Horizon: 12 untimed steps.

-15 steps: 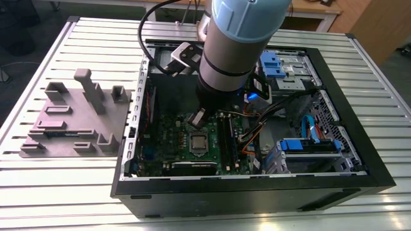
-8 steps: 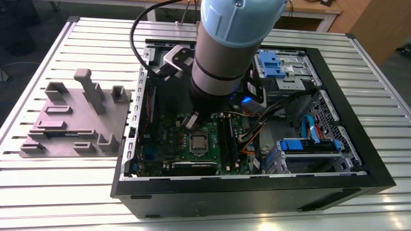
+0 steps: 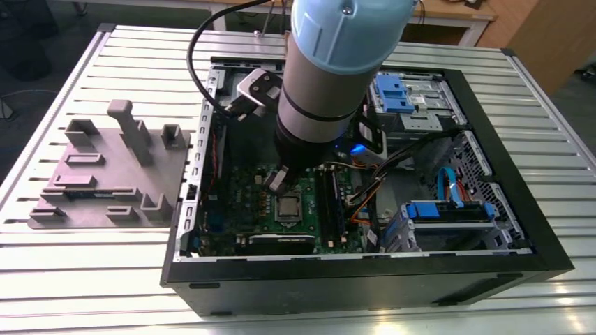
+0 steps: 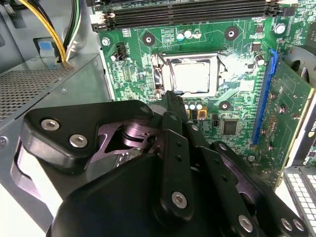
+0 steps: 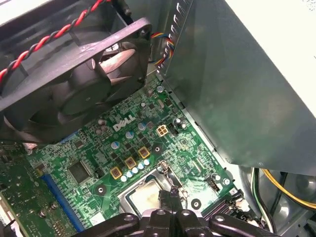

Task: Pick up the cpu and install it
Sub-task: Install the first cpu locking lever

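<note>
Arm: reaches down into the open computer case [image 3: 373, 272] standing on a slatted table [image 3: 112, 279]; its wide body hides much of the board's upper part in the exterior view.
Gripper [image 4: 170, 98]: fingers drawn together to a narrow tip, nothing visible between them; the tip hangs just beside the socket edge, above the board.
Cpu [image 4: 191, 76]: lies flat in the socket frame [image 4: 160, 74] on the green motherboard [image 4: 237, 98], silver top exposed; also seen at [image 3: 289, 206] and partly at [image 5: 148, 195].
Contact: whether the fingertips touch the socket edge cannot be told.
Surroundings, exterior view: grey tray [image 3: 102, 181] with upright posts on the table at the exterior view's left, well apart from the case; blue drive brackets [image 3: 405, 91] at the case's far side.
Second wrist view adds: memory slots [image 4: 187, 12] beyond the socket, a blue slot [image 4: 261, 98] with an expansion card beside it, yellow cables [image 4: 49, 29] over a perforated metal box.
First wrist view adds: black case fan [image 5: 74, 84] with a red-black twisted lead, close above the board; grey metal housing wall [image 5: 237, 89] beside the socket.
</note>
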Each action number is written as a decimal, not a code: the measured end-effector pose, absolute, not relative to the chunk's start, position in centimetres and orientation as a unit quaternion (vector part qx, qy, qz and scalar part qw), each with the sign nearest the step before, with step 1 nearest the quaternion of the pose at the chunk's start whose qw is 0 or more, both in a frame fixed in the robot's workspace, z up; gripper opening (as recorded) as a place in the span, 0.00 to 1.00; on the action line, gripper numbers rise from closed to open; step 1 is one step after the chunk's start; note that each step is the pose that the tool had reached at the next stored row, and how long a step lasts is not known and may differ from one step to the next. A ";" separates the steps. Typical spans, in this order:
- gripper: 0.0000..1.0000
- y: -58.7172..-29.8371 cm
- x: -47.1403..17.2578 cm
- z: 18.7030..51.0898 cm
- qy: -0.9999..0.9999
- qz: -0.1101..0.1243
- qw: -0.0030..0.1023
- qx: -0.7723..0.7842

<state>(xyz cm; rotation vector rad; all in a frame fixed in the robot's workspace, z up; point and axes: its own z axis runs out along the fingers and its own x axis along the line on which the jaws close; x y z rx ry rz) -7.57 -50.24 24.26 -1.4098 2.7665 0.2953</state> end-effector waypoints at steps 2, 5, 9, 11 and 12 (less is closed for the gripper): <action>0.10 -50.3 -7.6 24.3 0.887 0.095 0.011 -0.452; 0.10 -50.4 -7.6 24.2 0.887 0.095 0.011 -0.452; 0.10 -50.4 -7.6 24.2 0.887 0.095 0.011 -0.452; 0.10 -50.4 -7.6 24.2 0.887 0.095 0.011 -0.452; 0.10 -50.4 -7.6 24.2 0.887 0.095 0.011 -0.452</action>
